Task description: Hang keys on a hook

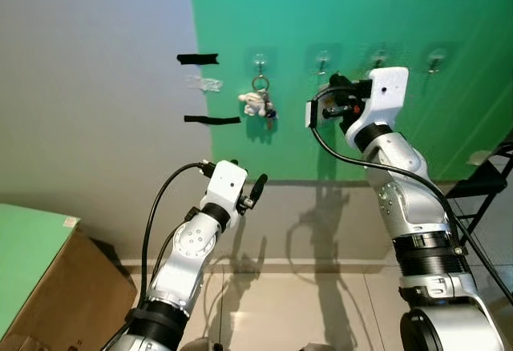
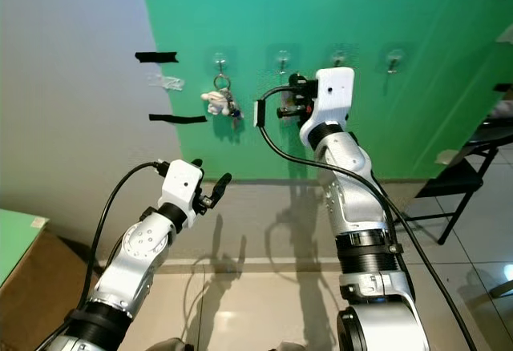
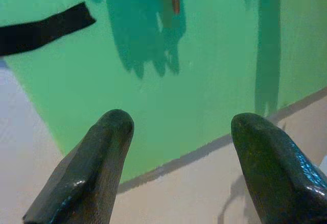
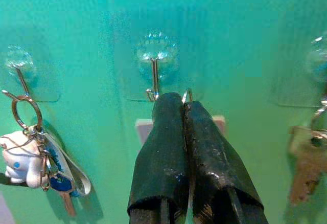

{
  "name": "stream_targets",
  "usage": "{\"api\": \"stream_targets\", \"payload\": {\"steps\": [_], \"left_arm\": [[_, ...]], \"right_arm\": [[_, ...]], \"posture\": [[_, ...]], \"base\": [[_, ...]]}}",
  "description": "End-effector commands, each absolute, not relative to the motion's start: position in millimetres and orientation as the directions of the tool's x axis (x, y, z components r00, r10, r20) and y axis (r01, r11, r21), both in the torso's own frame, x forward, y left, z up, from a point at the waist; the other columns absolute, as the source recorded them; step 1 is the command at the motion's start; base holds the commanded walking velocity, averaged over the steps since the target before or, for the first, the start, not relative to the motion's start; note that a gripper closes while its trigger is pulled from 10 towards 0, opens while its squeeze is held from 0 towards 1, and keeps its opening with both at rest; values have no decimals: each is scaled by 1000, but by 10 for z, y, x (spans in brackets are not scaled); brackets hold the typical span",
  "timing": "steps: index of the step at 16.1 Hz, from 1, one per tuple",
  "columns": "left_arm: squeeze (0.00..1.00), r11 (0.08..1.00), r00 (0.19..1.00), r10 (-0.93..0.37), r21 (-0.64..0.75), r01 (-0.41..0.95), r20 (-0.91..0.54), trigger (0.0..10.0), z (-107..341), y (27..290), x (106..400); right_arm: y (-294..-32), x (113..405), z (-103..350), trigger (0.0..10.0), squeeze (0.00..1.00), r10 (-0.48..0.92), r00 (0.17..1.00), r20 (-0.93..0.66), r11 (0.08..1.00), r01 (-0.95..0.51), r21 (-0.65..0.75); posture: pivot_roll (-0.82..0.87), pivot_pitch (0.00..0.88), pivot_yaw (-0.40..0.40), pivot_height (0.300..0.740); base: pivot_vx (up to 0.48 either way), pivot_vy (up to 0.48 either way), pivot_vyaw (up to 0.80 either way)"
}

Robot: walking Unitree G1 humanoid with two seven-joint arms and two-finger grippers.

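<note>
Keys [image 4: 187, 95], thin ring in right gripper [image 4: 174, 104]

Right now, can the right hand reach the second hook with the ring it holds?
Probably yes. The right hand, shut on a key ring, sits just under the second hook with nothing between them. The keys with the white charm hang apart on the neighbouring hook.

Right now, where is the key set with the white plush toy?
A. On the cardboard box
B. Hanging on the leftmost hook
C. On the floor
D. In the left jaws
B: the key set with the white plush toy hangs by its ring from the leftmost hook on the green wall.
</note>
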State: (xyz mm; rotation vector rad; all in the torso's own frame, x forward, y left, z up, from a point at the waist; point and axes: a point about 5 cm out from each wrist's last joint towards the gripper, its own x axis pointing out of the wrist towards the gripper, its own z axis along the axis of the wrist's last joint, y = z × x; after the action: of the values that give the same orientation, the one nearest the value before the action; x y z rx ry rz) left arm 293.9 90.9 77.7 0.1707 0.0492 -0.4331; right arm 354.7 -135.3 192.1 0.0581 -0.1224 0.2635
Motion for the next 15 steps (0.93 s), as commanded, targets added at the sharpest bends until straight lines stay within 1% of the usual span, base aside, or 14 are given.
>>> {"api": "stream_targets", "payload": {"steps": [1, 4, 9, 10, 15], "left_arm": [[0, 890, 904, -419, 160, 427, -84, 10000, 774, 874, 2919], [0, 891, 905, -416, 162, 424, -83, 10000, 755, 848, 2872], [0, 893, 908, -412, 161, 420, -83, 10000, 750, 852, 2859], [0, 893, 907, -412, 161, 420, -83, 10000, 749, 851, 2854], [0, 890, 904, -418, 162, 427, -86, 10000, 742, 846, 2846]], "right_arm": [[-1350, 3574, 1958, 10000, 0, 259, 957, 130, 964, -265, 25], [-1303, 3626, 1979, 10000, 0, 285, 951, 122, 958, -288, 5], [-1267, 3655, 2008, 10000, 0, 301, 945, 128, 953, -304, 6], [-1220, 3653, 2025, 10000, 0, 333, 934, 126, 942, -336, 0], [-1203, 3624, 1971, 10000, 0, 365, 926, 97, 931, -364, -24]], "posture": [[-88, 15, -40, 722], [-75, 23, -62, 722], [-71, 24, -64, 722], [-71, 25, -64, 722], [-75, 20, -59, 722]], "base": [[0, 0, 0], [0, 0, 0], [0, 0, 0], [0, 0, 0], [0, 0, 0]]}}
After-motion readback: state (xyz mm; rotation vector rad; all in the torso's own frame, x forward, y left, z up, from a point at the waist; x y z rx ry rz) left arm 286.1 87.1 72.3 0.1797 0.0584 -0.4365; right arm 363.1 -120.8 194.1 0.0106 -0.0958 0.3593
